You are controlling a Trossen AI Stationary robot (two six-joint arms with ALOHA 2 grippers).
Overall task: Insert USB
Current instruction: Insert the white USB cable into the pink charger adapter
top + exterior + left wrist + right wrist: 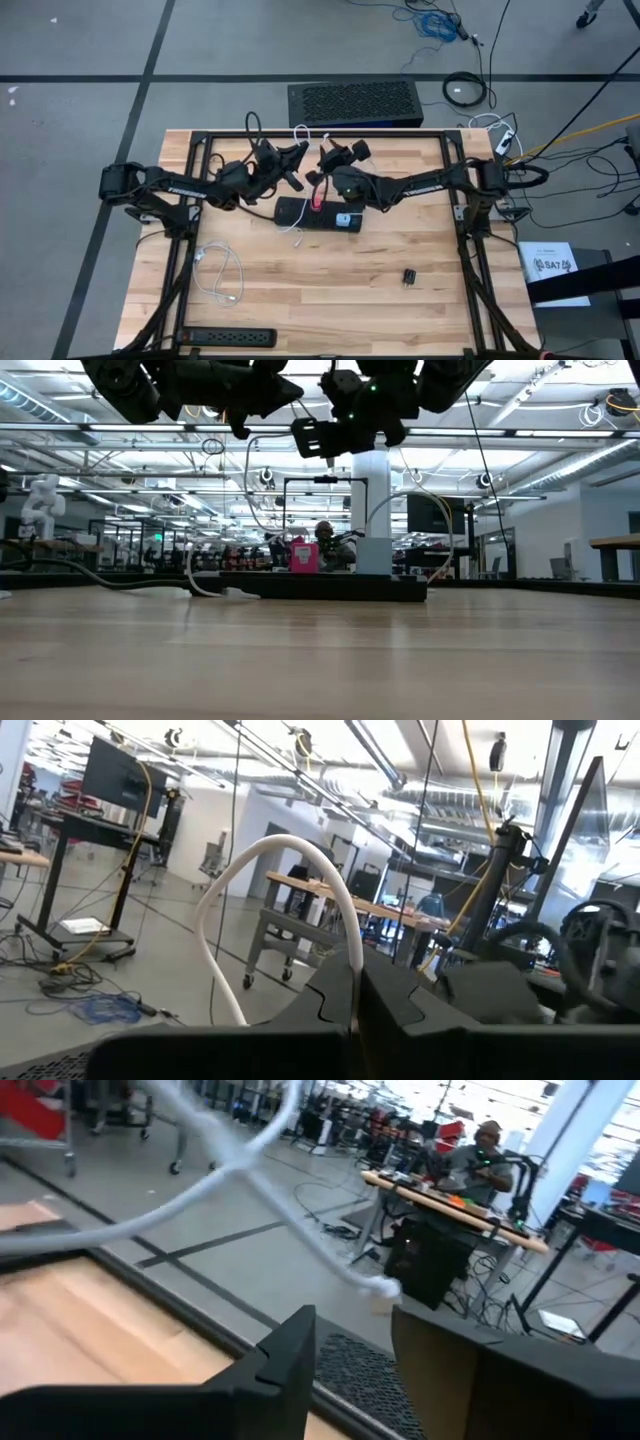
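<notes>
A black hub (318, 213) lies mid-table with a pink plug (316, 203) and a pale one standing in it; in the low view the hub (320, 588) sits in front of the far table edge line. Both grippers hover above its far side, facing each other. My left gripper (297, 153) is shut on a white USB cable (270, 850). My right gripper (352, 1342) stands open, level, with nothing between its fingers. The cable's plug end (384, 1288) hangs free in the air just beyond those fingers. My left gripper pinches the white cable (353, 958) between its two shut fingers. The cable rises out of the fingertips, arches over and drops away slack on the other side, lifted clear of the table. How far from the plug end the fingers sit cannot be told.
A second white cable (222, 272) lies coiled near the table's left front. A small black adapter (410, 276) sits at the right front, a black power strip (228, 338) along the near edge, and a black perforated box (355, 103) beyond the far edge.
</notes>
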